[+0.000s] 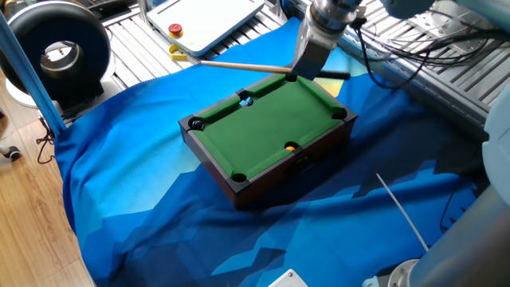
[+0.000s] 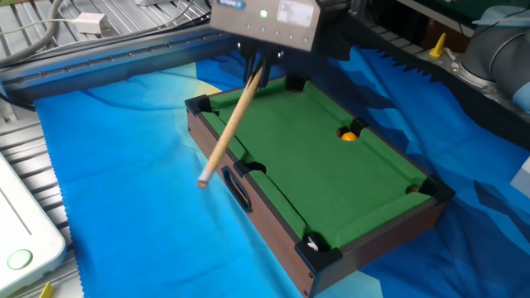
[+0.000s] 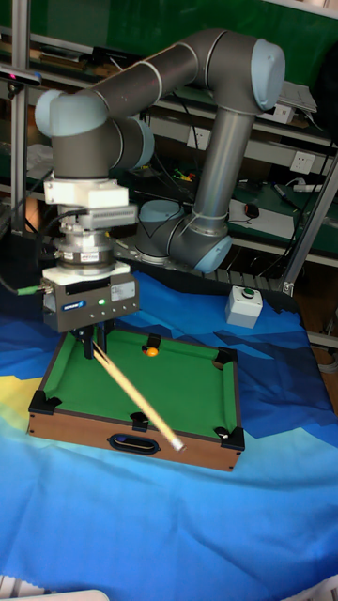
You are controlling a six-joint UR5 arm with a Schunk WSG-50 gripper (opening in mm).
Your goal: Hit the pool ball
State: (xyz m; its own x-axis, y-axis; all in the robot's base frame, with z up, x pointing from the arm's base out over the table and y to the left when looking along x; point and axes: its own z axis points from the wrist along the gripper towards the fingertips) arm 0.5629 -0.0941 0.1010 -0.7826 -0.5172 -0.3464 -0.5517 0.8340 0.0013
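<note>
A wooden cue stick (image 2: 228, 132) is held clamped in the gripper (image 2: 261, 60) above the far end of the miniature pool table (image 2: 273, 145), its pale tip projecting past the table's long side over the blue cloth (image 2: 124, 199). An orange ball (image 2: 349, 136) is seen near a side pocket. The black pool ball cannot be made out with certainty; a small pale object (image 1: 246, 100) lies at a pocket.

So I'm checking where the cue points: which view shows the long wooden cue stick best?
The other fixed view: the long wooden cue stick runs in full from the gripper to its pale tip, past the miniature green-felt pool table's side. One fixed view shows it thin and distant; the tall fixed view foreshortens it.
</note>
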